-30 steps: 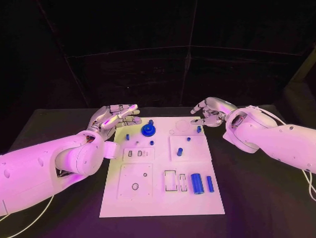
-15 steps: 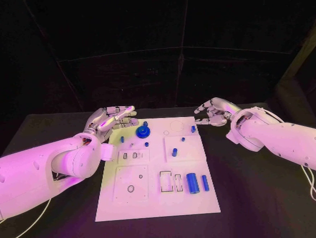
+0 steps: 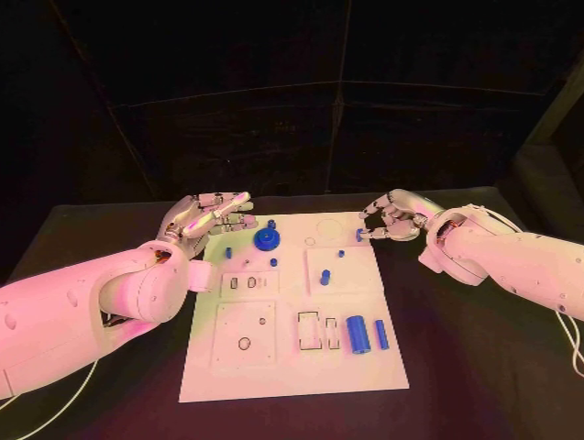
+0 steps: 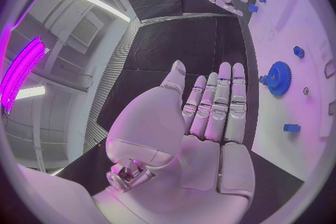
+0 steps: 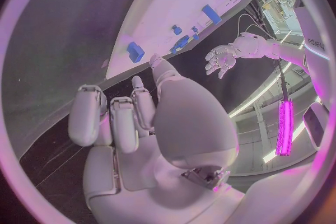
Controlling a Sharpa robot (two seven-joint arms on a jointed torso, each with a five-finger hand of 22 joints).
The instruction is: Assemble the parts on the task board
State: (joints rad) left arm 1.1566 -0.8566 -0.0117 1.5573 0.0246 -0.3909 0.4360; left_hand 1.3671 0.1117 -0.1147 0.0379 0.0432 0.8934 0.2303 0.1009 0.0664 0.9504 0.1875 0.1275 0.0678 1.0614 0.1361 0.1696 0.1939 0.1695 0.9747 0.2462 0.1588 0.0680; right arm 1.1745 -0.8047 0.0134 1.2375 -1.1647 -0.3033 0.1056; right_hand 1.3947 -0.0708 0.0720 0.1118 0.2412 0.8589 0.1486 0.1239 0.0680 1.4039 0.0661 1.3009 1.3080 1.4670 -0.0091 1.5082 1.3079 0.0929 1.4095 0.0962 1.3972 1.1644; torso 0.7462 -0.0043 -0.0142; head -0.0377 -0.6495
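Your left hand [image 3: 210, 216] hovers flat and empty beside the gear [image 3: 265, 241], while your right hand [image 3: 395, 218], fingers curled on nothing, nears a peg [image 3: 358, 235] at the board [image 3: 298, 367] edge.

Right hand [image 3: 395, 218] has moved down toward the task board's [image 3: 358, 367] far right corner — its curled fingertips now just beside the small blue peg [image 3: 359, 234] there.

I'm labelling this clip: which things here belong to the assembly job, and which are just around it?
Part of the job:
task board
blue gear
large blue cylinder
thin blue rod
small blue peg
small blue piece by the right hand
left hand

Just around:
black table
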